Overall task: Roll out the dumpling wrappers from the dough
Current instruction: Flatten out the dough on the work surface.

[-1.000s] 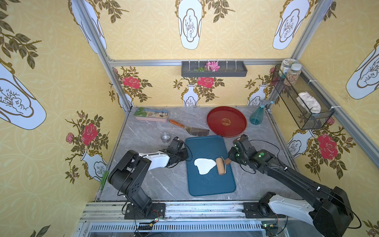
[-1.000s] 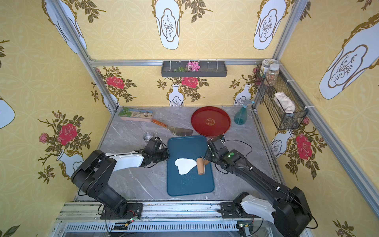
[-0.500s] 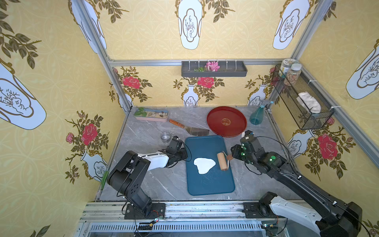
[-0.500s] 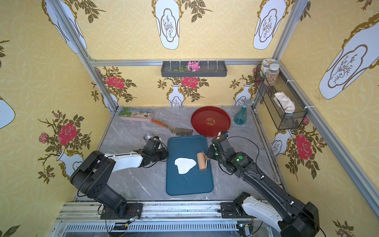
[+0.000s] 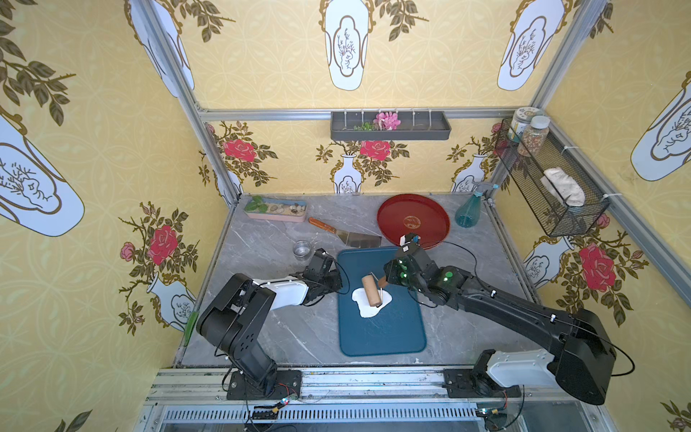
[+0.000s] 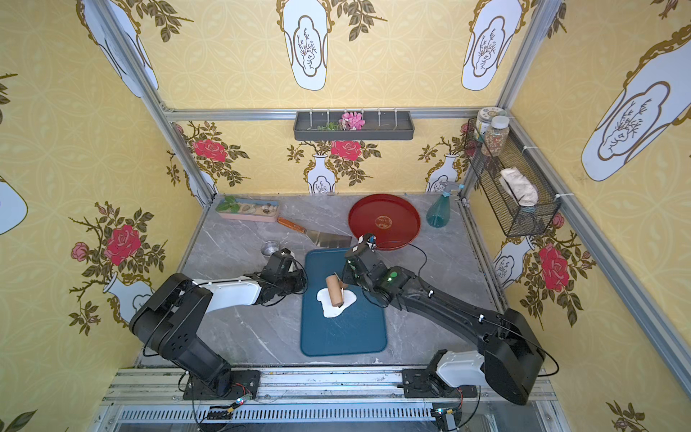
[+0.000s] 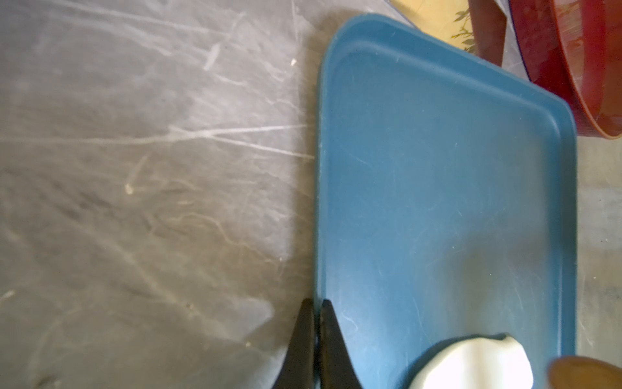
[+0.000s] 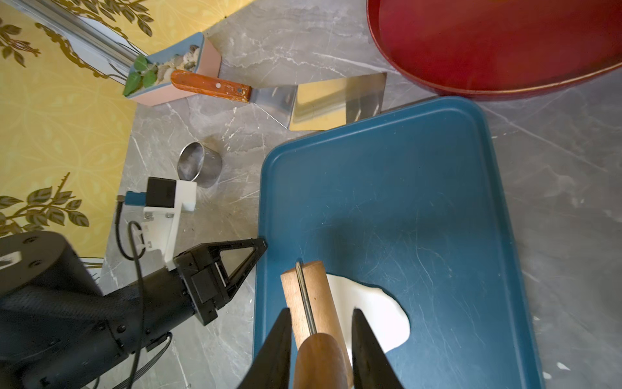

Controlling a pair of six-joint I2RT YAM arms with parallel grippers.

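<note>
The dough [image 5: 359, 298] [image 6: 329, 309] is a thin, irregular white sheet on the blue board [image 5: 385, 333] [image 6: 347, 336]. No round dumpling wrappers are in view. A wooden roller [image 5: 371, 293] [image 6: 335, 291] [image 8: 308, 289] is held in the air above the dough. My right gripper [image 5: 383, 282] [image 8: 321, 311] is shut on its brown handle [image 8: 319, 360]. My left gripper [image 5: 339, 287] [image 7: 316, 303] is shut, its tips at the board's left edge [image 7: 319, 202], pinching the rim. The dough [image 7: 471, 363] [image 8: 377, 313] shows beside the roller in both wrist views.
A steel ring cup [image 5: 301, 248] [image 8: 198, 165] stands just behind the left wrist. A scraper [image 5: 347, 237] lies at the board's far edge. Further back are a red tray [image 5: 413, 220], a spray bottle [image 5: 467, 213] and a pink planter box [image 5: 275, 209].
The right arm drew the roller off the dough's right edge, then lifted it and brought it left above the dough. The left arm kept its place.
</note>
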